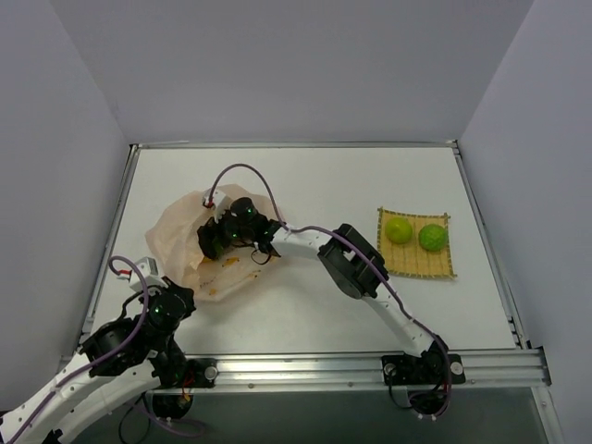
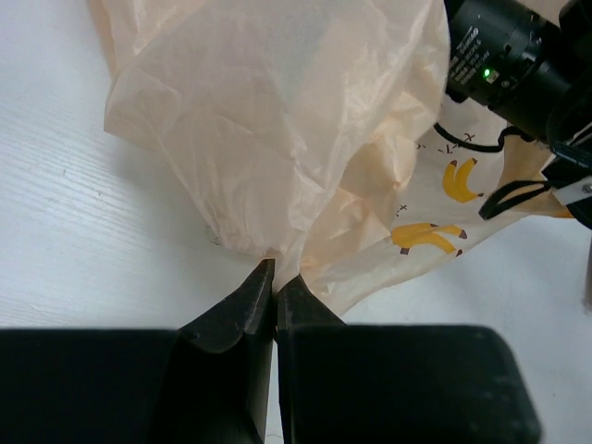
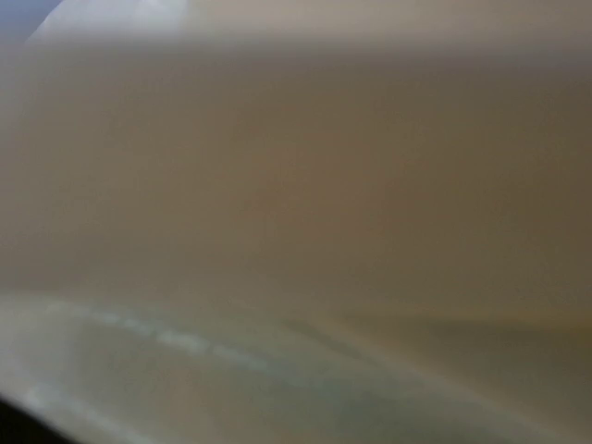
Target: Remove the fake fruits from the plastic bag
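The peach-beige plastic bag (image 1: pixel 180 236) with banana prints lies at the table's left. My left gripper (image 2: pixel 275 273) is shut on the bag's near edge (image 2: pixel 277 139). My right gripper (image 1: pixel 211 242) reaches into the bag's mouth; its fingers are hidden by the bag. The right wrist view shows only blurred beige plastic (image 3: pixel 296 222). Two round lime-green fruits (image 1: pixel 399 229) (image 1: pixel 432 238) sit on the yellow woven mat (image 1: pixel 416 264) at the right. The mango-like fruit and the grape bunch are hidden.
Grey walls enclose the table on the left, far and right sides. A metal rail (image 1: pixel 370 365) runs along the near edge by the arm bases. A purple cable (image 1: pixel 245 171) loops over the right wrist.
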Motion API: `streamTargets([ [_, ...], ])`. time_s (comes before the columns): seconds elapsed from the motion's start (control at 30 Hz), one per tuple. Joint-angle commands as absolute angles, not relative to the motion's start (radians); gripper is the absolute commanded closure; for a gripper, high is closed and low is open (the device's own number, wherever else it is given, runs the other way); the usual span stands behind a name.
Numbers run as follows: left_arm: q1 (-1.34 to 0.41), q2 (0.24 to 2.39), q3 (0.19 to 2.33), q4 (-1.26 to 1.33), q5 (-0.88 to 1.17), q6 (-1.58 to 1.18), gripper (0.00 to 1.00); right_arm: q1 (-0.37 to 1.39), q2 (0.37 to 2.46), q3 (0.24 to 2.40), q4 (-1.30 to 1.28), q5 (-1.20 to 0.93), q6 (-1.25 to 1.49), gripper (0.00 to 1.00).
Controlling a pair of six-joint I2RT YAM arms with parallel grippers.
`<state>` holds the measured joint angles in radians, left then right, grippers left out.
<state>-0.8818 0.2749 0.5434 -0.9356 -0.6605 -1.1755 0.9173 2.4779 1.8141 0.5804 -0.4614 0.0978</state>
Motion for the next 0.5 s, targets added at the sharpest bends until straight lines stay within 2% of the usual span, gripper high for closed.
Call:
streamTargets([
  [0.0,-0.881,0.288,0.581,-0.916,-0.693,-1.138,0.98,0.934,2.379,1.695,0.577,-0.535,0.097,0.0],
  [0.1,-0.879,0.29,0.603,-0.917,-0.71,-1.123,0.98,0.946,2.333,1.657,0.545,-0.552,0.091,0.01],
  [0.23,-0.88,0.281,0.607,-0.923,-0.715,-1.12,0.98,0.998,2.267,1.596,0.472,-0.471,0.028,0.02],
  [0.37,-0.881,0.249,0.601,-0.927,-0.715,-1.117,0.98,1.035,2.227,1.507,0.504,-0.394,0.029,0.1],
  [0.43,-0.881,0.242,0.603,-0.93,-0.716,-1.112,0.98,1.039,2.22,1.486,0.499,-0.383,0.043,0.1],
  [0.47,-0.881,0.238,0.604,-0.927,-0.719,-1.112,0.98,1.039,2.217,1.477,0.494,-0.383,0.043,0.06],
])
